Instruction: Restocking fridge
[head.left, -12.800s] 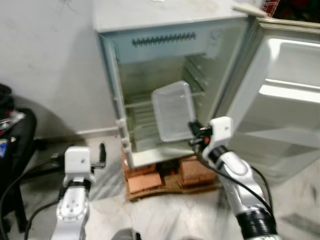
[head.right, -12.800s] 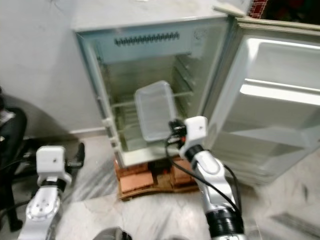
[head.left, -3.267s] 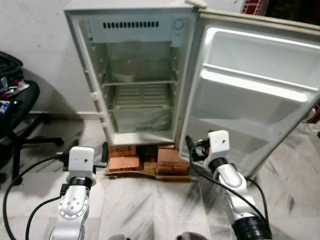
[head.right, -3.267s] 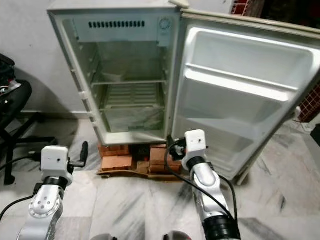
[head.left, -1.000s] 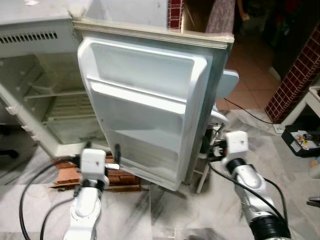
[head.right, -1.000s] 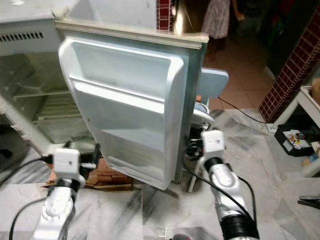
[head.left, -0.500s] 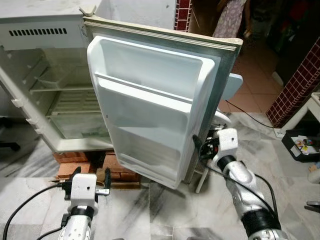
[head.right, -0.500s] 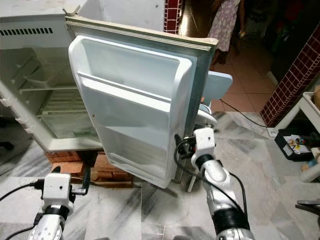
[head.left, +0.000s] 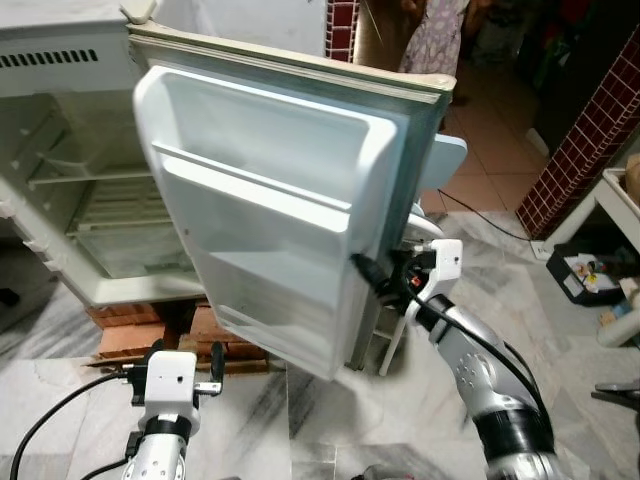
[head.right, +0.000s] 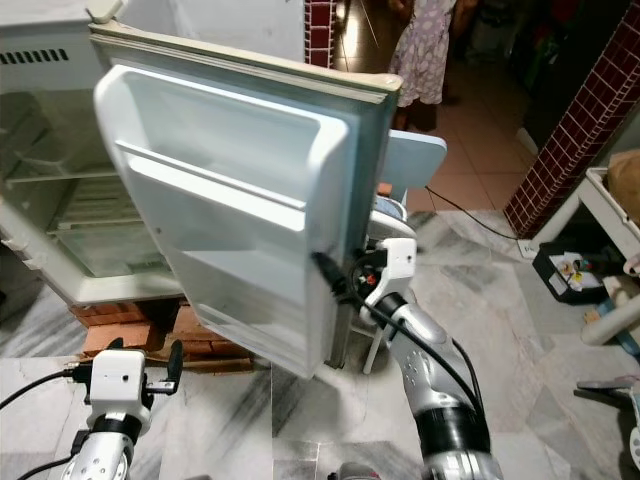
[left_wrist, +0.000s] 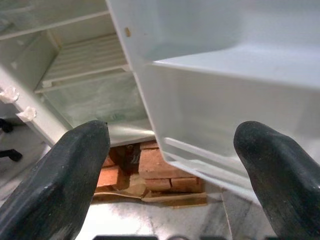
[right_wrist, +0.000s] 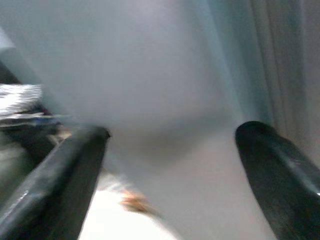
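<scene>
The white fridge (head.left: 60, 60) stands open at the left on bricks (head.left: 130, 320), a clear plastic container on its upper shelf. Its door (head.left: 270, 200) swings out toward me, inner racks facing me. My right gripper (head.left: 372, 275) is open at the door's free edge, low down, with one black finger (head.left: 362, 268) lying on the inner side. In the right wrist view the fingers (right_wrist: 60, 180) are spread over a blurred pale surface. My left gripper (head.left: 183, 352) is open and low, near the floor, holding nothing; its wrist view looks at the door bottom (left_wrist: 200, 100) and bricks (left_wrist: 160, 167).
A light blue chair (head.left: 445, 165) stands just behind the door. A person in a patterned dress (head.left: 435, 40) is in the doorway beyond. A dark red tiled wall (head.left: 590, 120), a white stand (head.left: 620, 200) and a black box (head.left: 585, 275) lie to the right on the marble floor.
The whole picture has shifted as I moved. My right arm has reached further, its finger now across the door's free edge. The left gripper stays low and open.
</scene>
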